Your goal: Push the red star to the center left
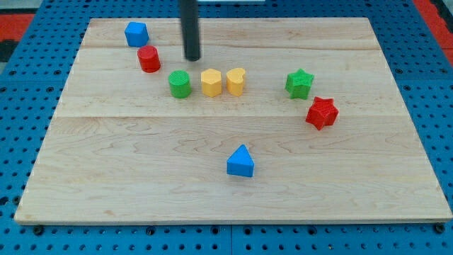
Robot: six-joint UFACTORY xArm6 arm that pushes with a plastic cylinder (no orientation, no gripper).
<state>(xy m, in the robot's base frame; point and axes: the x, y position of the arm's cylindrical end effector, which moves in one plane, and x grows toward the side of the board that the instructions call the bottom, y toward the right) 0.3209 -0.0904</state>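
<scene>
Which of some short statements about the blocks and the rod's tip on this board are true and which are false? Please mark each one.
1. The red star lies on the view's right half of the board. True.
2. My tip touches the red star. False: it stands far to the view's left, above the green cylinder.
3. The green star sits close to the red star. True.
4. The blue triangular block lies at the view's top. False: it lies toward the view's bottom, alone.

single view, high and angled, whole board (233, 134)
</scene>
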